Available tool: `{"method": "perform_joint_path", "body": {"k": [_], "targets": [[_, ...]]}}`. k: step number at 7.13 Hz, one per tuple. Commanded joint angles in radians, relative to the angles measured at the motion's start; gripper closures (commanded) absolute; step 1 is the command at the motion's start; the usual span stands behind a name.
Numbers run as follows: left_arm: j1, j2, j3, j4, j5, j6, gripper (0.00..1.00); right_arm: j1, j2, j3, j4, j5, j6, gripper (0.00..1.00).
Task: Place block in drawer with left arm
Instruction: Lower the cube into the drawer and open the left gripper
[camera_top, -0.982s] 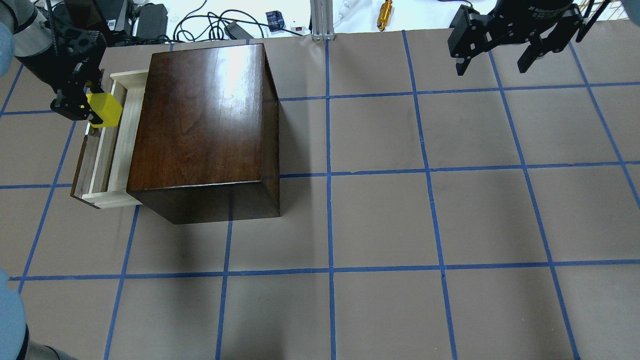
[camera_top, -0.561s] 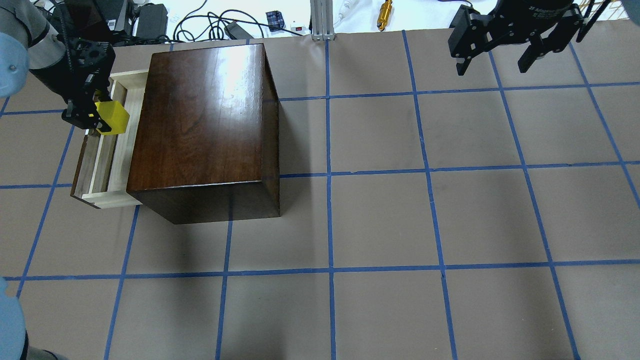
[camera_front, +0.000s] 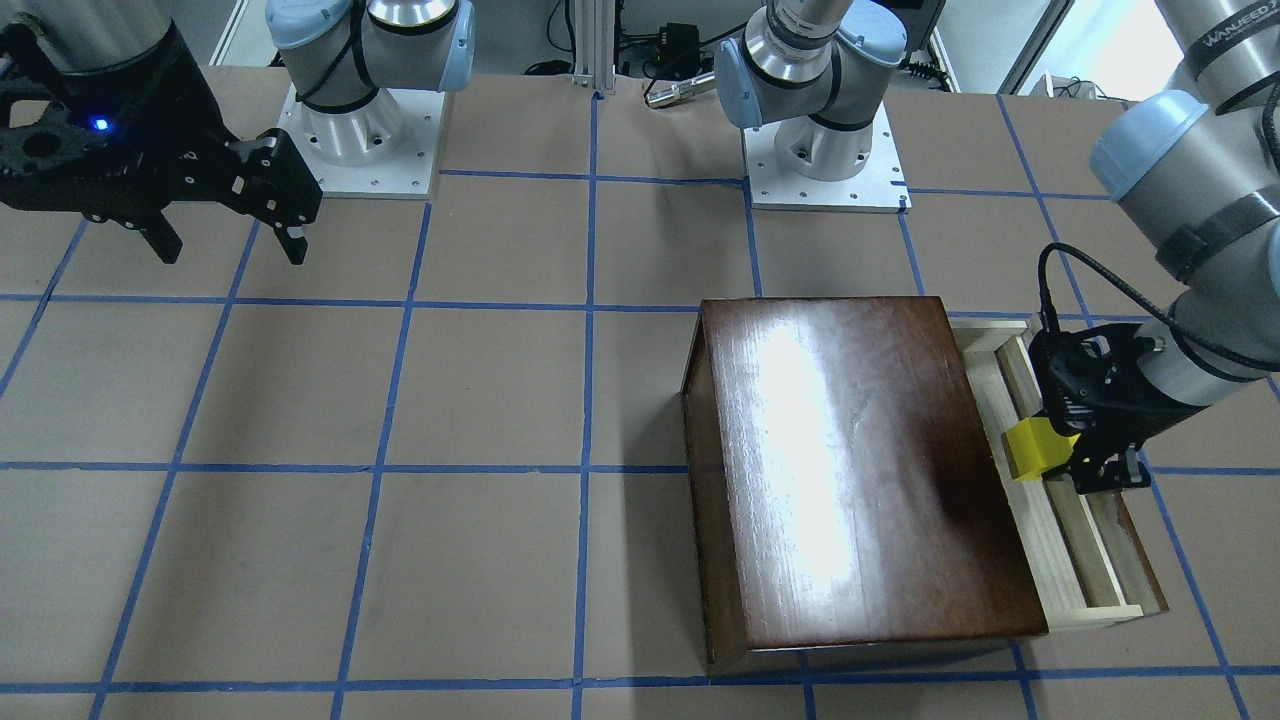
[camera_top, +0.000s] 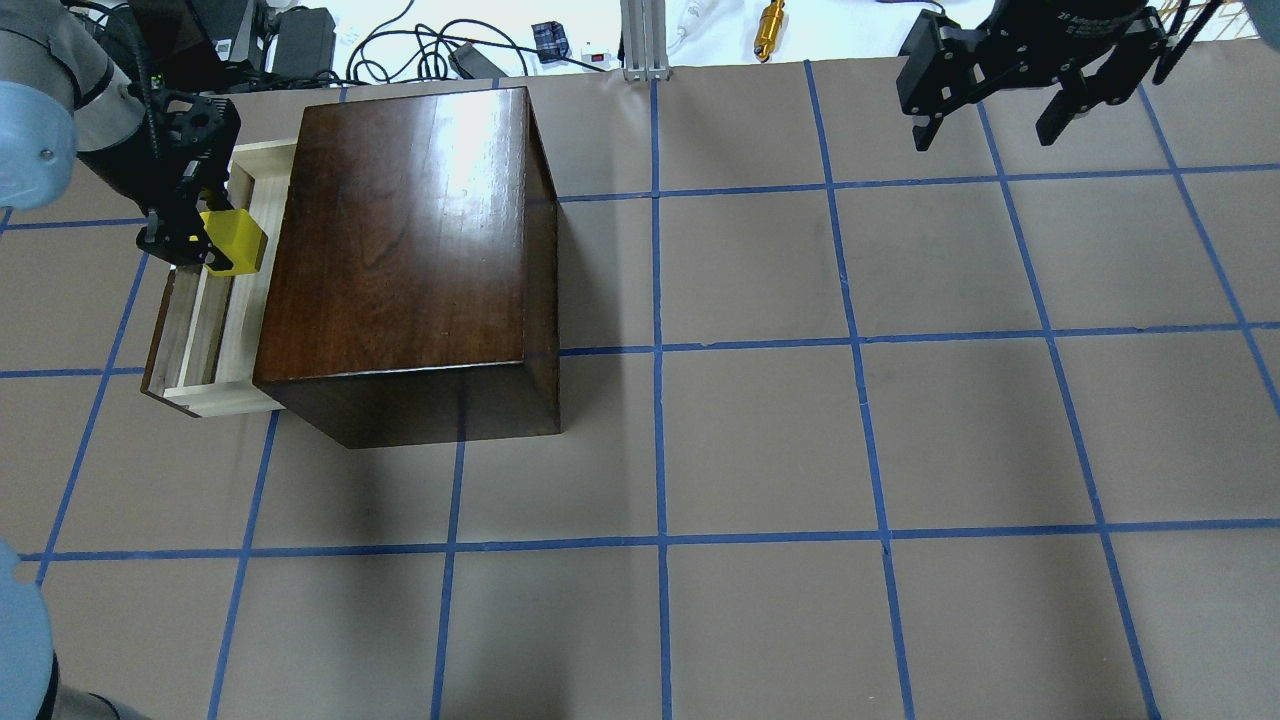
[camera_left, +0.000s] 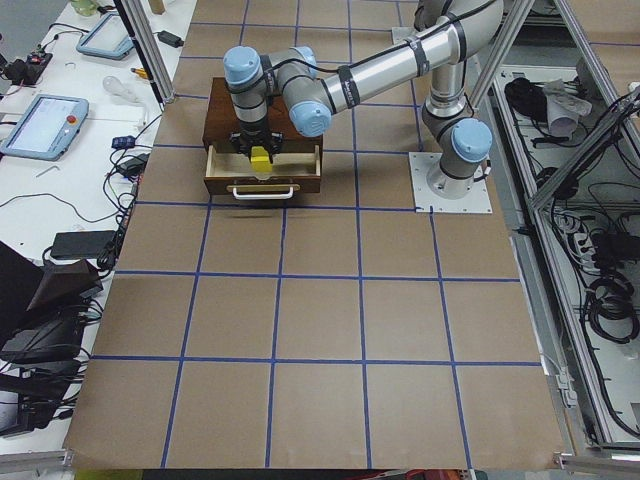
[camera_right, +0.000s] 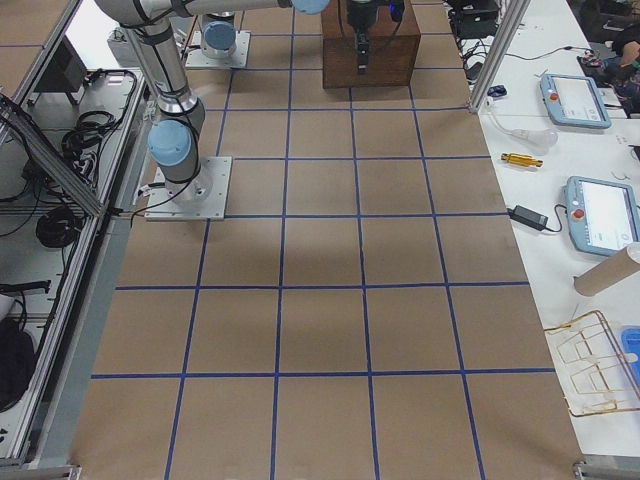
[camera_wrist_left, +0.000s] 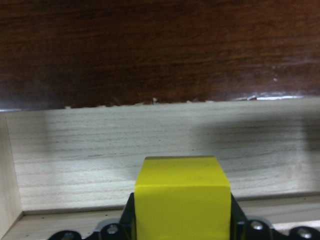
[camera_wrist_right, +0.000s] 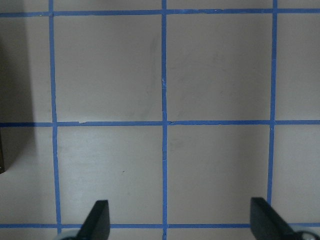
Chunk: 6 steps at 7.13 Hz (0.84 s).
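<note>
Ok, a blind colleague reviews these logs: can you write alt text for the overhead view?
The left gripper holds a yellow block over the open drawer of a dark wooden box at the table's left. The right gripper hangs open at far right above the blue-gridded table.

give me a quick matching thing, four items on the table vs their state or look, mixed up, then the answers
Column one:
1 block
2 drawer
3 right gripper
4 wooden box

Column two:
a glossy dark brown top
b pulled out, pale wood inside
c fingers spread, nothing between them
d held by the left gripper over the drawer

Pairs: 1-d, 2-b, 3-c, 4-a
</note>
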Motion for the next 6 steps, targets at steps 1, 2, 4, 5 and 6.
{"method": "perform_joint_path", "body": {"k": [1,2,4,5,6], "targets": [[0.003,-0.010,-0.021,0.023,-0.010,-0.001,0.40,0.001,0.001,0.000,0.000,0.000,0.000,0.00],[0.003,-0.010,-0.024,0.023,-0.010,-0.006,0.13,-0.001,-0.001,0.000,0.000,0.001,0.000,0.00],[0.003,-0.008,-0.023,0.023,-0.008,-0.007,0.12,-0.001,0.001,0.000,0.000,0.000,0.000,0.00],[0.003,-0.007,-0.020,0.021,-0.010,-0.007,0.04,0.001,-0.001,0.000,0.000,0.000,0.000,0.00],[0.005,0.010,-0.009,0.018,-0.010,-0.007,0.04,-0.001,0.001,0.000,0.000,0.000,0.000,0.00]]}}
